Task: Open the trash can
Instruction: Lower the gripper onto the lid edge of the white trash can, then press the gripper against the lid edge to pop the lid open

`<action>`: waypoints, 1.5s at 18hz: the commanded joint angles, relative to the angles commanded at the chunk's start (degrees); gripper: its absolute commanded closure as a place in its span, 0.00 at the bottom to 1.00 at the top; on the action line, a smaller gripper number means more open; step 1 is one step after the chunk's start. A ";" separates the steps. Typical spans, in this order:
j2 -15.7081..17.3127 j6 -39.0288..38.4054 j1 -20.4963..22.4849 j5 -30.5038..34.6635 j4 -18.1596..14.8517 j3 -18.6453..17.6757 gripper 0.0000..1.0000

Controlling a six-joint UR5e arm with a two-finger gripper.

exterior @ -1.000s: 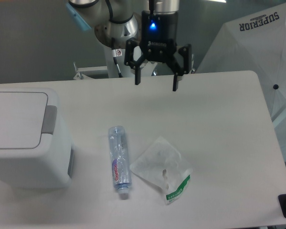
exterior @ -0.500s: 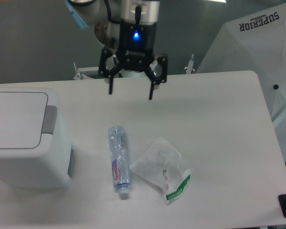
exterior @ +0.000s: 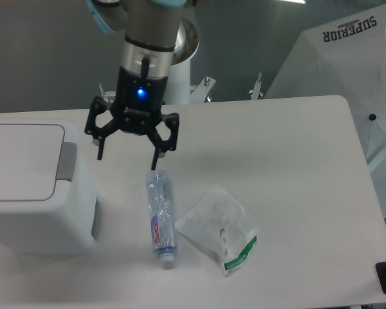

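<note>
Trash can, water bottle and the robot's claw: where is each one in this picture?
trash can (exterior: 22,161): fixed camera view, on its flat lid.
bottle (exterior: 161,215): fixed camera view, on its clear middle, by the label.
gripper (exterior: 127,156): fixed camera view, midway between its open fingertips.

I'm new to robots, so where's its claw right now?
The gripper hangs open over the table's rear left, between the trash can and the bottle.

The claw (exterior: 127,158) has travelled leftward and lower from its earlier spot near the desk's far edge, closing on the trash can (exterior: 35,187). It now hangs just right of the can's grey push tab (exterior: 67,161), fingers spread as before, above the bottle's (exterior: 161,215) far end.
</note>
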 joint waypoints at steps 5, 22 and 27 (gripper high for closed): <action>-0.79 -0.17 -1.41 0.00 0.00 -0.17 0.00; -1.14 -0.53 -3.17 0.17 0.00 -0.97 0.00; -1.23 -0.53 -3.17 0.18 0.00 -1.14 0.00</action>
